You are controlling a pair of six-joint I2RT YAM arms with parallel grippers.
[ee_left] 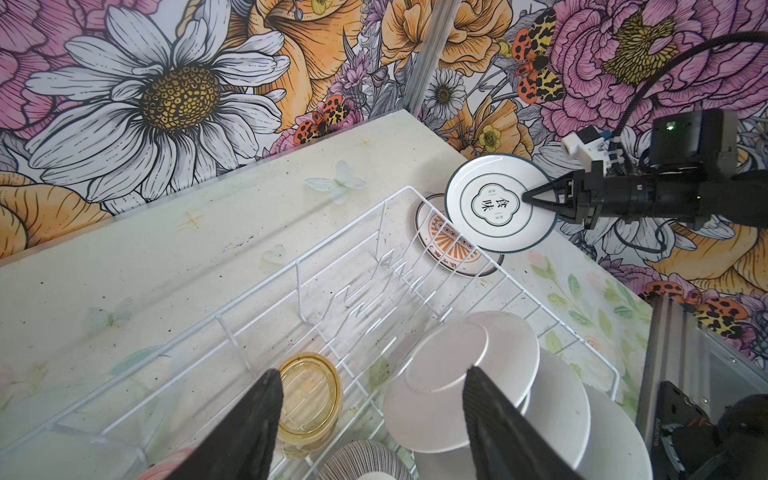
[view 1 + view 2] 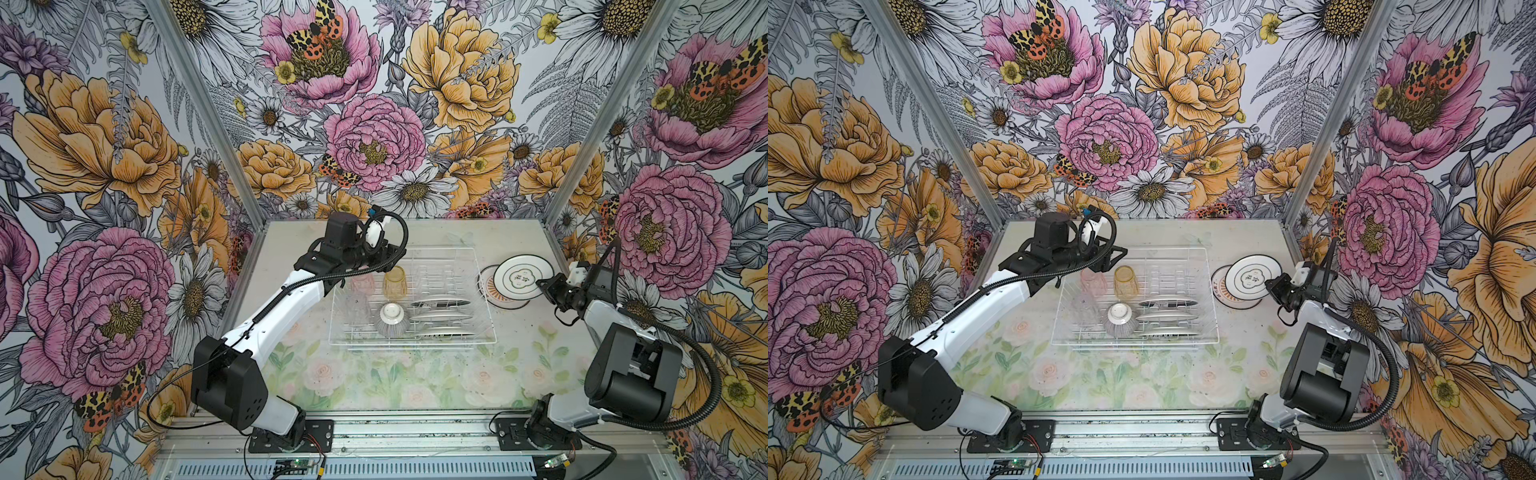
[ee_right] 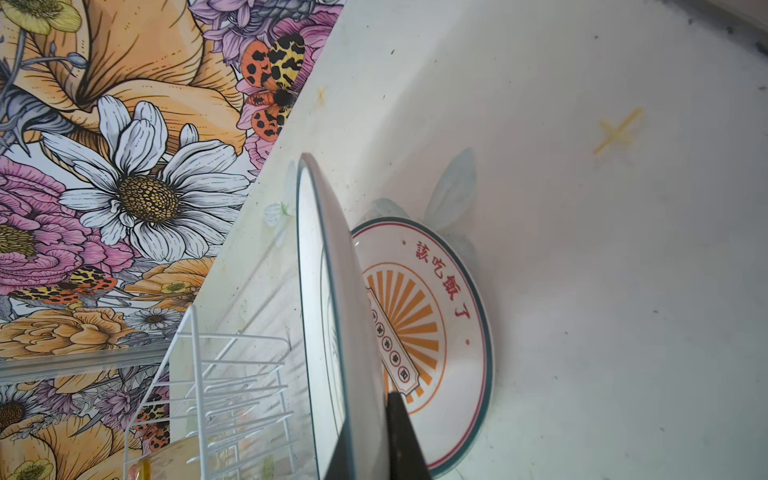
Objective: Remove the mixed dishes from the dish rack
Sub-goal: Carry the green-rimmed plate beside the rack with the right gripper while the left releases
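Top views, both alike: a table [image 2: 415, 386] printed with pale flowers carries the white wire dish rack [image 2: 440, 249], whose long axis runs left to right across the view.

Three plates [image 2: 440, 318] stand on edge between the prongs in the rack's front right part. Their rims lie along the long axis, and their plain white undersides show in the left wrist view.

Right of the rack, a sunburst plate [image 2: 494, 293] lies flat on the table, face up. Over it a teal-rimmed plate [image 2: 521, 276] is tilted, printed face upward. Whether the two touch cannot be told.

A ribbed bowl [image 2: 392, 319] sits upside down at the rack's front middle, white foot uppermost. Behind it an amber tumbler [image 2: 394, 282] stands on end. A pink tumbler [image 2: 361, 284] and a faint clear tumbler [image 2: 359, 309] stand to its left.

The right end effector [image 1: 525, 198] is pressed onto the teal-rimmed plate, pinching it from its right side. The left end effector [image 1: 372, 371] hangs over the rack's rear left part with fingers [image 1: 257, 424] spread, holding nothing, the amber tumbler just beside one finger.
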